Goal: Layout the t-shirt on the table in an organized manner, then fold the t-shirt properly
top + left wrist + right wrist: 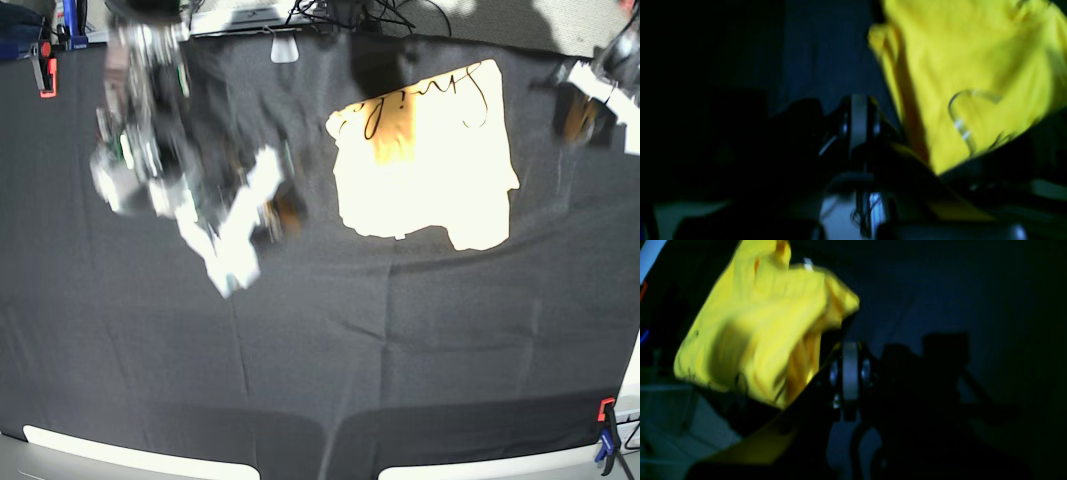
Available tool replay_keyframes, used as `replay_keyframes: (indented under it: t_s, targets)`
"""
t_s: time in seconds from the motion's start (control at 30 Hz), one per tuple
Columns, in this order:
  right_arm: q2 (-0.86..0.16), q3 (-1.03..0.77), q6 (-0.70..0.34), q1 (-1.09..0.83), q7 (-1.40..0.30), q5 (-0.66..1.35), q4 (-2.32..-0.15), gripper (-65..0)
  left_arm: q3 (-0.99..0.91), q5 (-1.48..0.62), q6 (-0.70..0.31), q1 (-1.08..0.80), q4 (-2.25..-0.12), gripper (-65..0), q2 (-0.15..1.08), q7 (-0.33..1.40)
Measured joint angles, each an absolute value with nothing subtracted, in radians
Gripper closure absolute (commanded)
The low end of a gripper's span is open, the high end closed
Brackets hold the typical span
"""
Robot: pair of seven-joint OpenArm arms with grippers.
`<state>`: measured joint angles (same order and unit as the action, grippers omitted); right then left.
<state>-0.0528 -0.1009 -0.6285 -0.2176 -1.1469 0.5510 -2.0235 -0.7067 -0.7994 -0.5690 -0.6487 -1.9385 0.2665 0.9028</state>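
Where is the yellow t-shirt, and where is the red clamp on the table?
t-shirt (425, 165): base view, middle of the cloth.
red clamp (606, 411): base view, its red top at the table's near corner.
table (300, 340): base view, bare dark cover.

Tangled black cables (340, 12) lie on a pale, brightly lit surface.

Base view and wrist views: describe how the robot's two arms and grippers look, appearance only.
Base view: the right arm, motion-blurred, shows dark and silver segments ending in a white right gripper. The left arm, at the frame's edge, looks dark with white parts and an orange-brown patch. Wrist views: each gripper body is black with a pale grey central strip; the left view shows thin cables below.
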Motion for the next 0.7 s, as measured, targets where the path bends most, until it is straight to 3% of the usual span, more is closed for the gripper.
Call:
replay_keyframes:
  t_s: [0.43, 0.6, 0.7]
  targets:
    - [-0.052, -0.126, -0.628, -0.763, -1.147, 0.336, -2.152, 0.0, -0.709, -0.801, -0.573, -0.894, -1.932, 0.0, 0.271, 0.912]
    - [-0.067, -0.126, -0.628, -0.893, -1.135, 0.327, -2.153, 0.0, -0.69, -0.801, -0.579, -0.894, -1.774, 0.0, 0.273, 0.899]
    - [-0.081, -0.125, -0.628, -0.961, -1.135, 0.298, -2.135, 0.0, -0.636, -0.804, -0.656, -0.887, -1.622, 0.0, 0.274, 0.893]
